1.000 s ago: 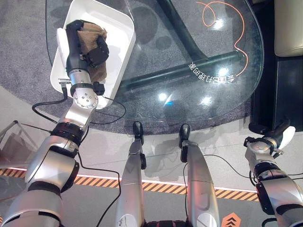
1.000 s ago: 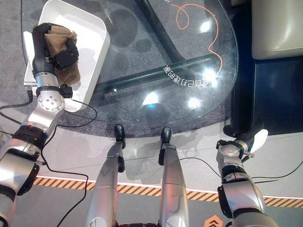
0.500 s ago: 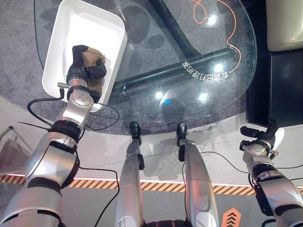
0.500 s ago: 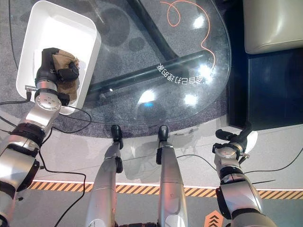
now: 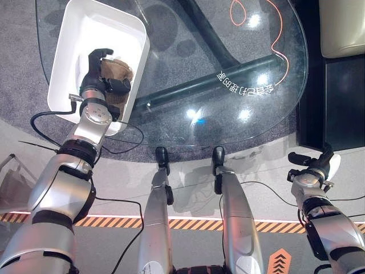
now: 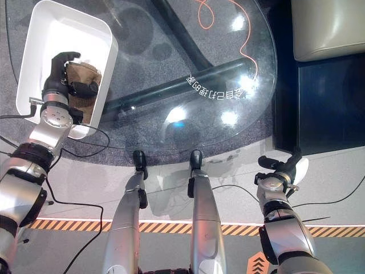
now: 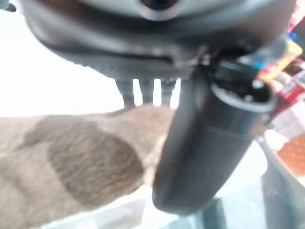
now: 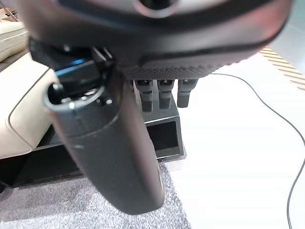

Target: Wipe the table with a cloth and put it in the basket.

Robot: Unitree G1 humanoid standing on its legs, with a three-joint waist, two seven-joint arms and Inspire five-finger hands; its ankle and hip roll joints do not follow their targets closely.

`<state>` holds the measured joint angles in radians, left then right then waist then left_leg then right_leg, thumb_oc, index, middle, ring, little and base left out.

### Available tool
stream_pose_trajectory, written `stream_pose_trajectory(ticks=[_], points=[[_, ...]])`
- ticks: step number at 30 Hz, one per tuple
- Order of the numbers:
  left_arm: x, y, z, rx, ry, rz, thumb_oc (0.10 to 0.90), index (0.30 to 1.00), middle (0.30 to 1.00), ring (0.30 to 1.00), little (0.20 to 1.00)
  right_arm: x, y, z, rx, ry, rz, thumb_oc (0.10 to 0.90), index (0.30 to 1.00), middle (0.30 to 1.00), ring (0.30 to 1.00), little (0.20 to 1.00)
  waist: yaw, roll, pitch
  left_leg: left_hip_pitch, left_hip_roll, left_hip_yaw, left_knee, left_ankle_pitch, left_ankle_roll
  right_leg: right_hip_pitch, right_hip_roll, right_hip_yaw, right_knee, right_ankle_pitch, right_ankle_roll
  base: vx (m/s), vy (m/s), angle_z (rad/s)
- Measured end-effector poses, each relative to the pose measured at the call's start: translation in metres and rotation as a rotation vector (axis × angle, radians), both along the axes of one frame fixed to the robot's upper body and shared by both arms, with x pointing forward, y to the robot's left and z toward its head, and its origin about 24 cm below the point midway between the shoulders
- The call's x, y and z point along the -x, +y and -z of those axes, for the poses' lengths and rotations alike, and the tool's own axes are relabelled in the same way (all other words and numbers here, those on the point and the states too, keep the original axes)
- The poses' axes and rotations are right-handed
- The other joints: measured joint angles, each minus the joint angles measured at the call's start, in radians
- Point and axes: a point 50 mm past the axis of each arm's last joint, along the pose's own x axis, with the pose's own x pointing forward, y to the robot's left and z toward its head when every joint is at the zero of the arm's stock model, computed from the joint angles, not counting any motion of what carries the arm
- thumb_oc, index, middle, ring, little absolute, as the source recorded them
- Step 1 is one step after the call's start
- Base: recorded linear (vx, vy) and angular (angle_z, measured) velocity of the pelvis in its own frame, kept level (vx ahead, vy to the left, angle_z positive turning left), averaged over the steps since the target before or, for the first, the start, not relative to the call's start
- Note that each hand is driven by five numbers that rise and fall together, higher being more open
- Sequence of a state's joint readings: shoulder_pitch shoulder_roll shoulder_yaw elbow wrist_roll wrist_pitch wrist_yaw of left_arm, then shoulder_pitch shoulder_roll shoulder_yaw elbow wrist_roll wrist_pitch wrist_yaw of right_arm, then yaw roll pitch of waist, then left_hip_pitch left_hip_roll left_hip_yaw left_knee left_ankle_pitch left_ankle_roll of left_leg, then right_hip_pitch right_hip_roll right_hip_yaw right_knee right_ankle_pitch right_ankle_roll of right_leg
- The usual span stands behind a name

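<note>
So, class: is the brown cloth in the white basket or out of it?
In. The cloth lies bunched inside the white basket, under the left robot hand, within the walls.

Overhead lighting, bright and even. Several small white glare spots on the round glass table (image 5: 188, 91), clustered near its right half. Soft dark blotches show through the glass on the grey carpet (image 5: 23, 34). White basket (image 5: 68, 63) near blown out in left wrist view; brown cloth (image 7: 71, 162) and thumb there blurred. Right wrist view: near hand (image 8: 109, 143) soft, floor bright.
</note>
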<state>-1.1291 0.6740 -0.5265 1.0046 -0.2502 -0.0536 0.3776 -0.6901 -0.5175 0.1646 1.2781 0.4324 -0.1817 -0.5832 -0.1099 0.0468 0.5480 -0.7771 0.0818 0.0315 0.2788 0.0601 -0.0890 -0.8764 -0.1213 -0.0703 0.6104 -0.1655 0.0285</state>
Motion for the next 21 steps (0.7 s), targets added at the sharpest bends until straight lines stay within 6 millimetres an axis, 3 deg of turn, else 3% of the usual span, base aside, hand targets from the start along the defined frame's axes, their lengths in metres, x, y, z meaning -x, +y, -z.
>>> stream_pose_trajectory(ticks=[15,21], points=[[0.002,0.003,-0.006,-0.001,-0.045,-0.013,0.800,0.900,0.900,0.900,0.900,0.001,0.004,0.005,-0.010,0.009,-0.008,0.800,0.900,0.900,0.900,0.900,0.005,0.000,0.000,0.015,0.002,-0.002,0.001,0.004,-0.005,0.011,0.002,0.000,0.011,0.002,-0.003,0.00,-0.019,0.00],[0.010,-0.001,0.004,0.047,-0.101,0.053,0.800,0.900,0.900,0.900,0.900,0.015,0.011,0.030,-0.036,0.073,-0.019,0.800,0.900,0.900,0.900,0.900,0.019,0.000,-0.001,0.161,0.013,-0.003,-0.083,0.023,-0.014,0.151,0.015,-0.009,-0.058,0.016,0.001,-0.03,-0.050,-0.03]])
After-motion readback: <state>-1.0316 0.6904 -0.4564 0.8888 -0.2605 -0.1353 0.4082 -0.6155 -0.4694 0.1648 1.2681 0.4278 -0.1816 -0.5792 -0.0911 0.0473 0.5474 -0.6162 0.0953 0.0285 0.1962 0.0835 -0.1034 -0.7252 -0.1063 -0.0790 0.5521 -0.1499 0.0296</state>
